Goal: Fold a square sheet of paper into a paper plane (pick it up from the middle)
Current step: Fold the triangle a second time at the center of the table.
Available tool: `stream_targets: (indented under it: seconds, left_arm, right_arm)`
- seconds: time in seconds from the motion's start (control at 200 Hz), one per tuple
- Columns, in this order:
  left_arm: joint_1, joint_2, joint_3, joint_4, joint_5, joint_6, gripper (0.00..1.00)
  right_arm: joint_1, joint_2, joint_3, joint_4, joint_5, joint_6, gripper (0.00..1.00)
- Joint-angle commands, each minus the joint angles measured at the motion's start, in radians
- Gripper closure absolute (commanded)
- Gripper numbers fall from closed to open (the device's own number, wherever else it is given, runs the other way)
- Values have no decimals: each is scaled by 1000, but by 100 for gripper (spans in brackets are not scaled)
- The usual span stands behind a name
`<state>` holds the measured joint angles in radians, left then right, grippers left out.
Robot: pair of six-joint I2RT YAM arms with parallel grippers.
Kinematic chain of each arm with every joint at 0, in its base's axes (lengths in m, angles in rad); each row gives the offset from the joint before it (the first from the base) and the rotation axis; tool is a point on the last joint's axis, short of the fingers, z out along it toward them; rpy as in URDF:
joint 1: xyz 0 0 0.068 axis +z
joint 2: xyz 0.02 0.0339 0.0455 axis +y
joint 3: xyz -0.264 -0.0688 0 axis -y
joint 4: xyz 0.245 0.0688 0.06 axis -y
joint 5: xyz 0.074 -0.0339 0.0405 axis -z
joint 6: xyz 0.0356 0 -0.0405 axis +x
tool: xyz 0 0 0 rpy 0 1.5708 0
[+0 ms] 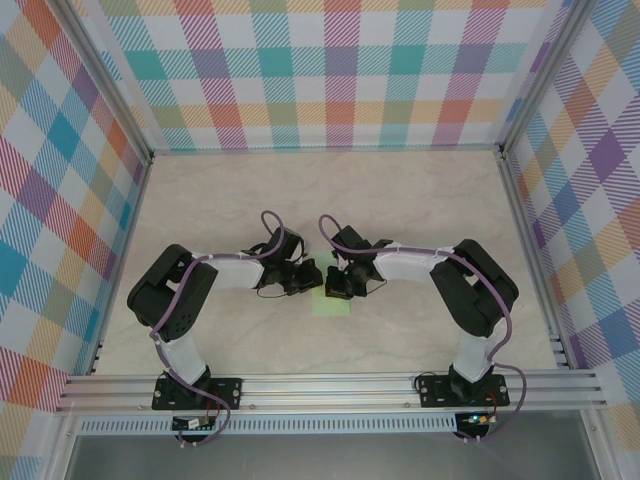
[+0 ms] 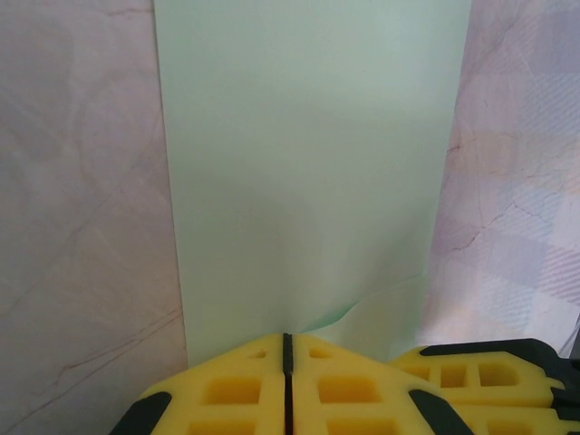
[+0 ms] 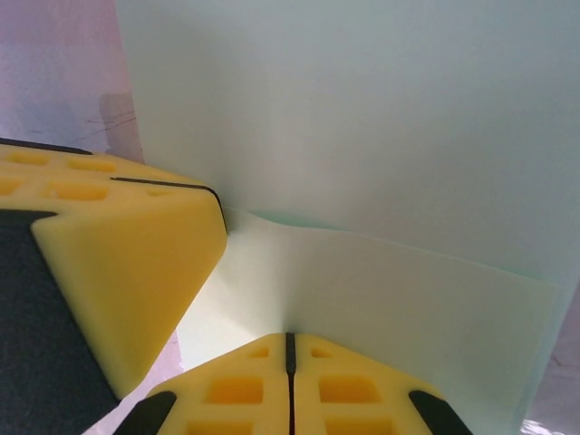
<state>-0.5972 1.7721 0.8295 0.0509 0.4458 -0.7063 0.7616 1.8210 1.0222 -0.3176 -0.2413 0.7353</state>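
Between closed jaws, left gripper and right gripper pinch our paper: light, floppy, easily creased; we'd grip its edge.

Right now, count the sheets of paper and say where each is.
1. The pale green sheet of paper rests on the table, a lifted edge pinched by the left gripper and right gripper. More could hide beneath it.
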Motion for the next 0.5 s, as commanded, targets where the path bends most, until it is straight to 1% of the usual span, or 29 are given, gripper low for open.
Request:
stream_targets:
  seconds: [0.0, 0.245, 0.495]
  left_arm:
    - [-12, 24, 11, -89, -58, 12, 92]
    - [-12, 45, 15, -152, -104, 19, 92]
    - [-12, 65, 8, -161, -119, 12, 93]
  right_arm:
    - [7, 10, 1, -43, 34, -34, 93]
    - [7, -42, -56, -85, 7, -82, 93]
    - [3, -93, -123, -110, 18, -85, 93]
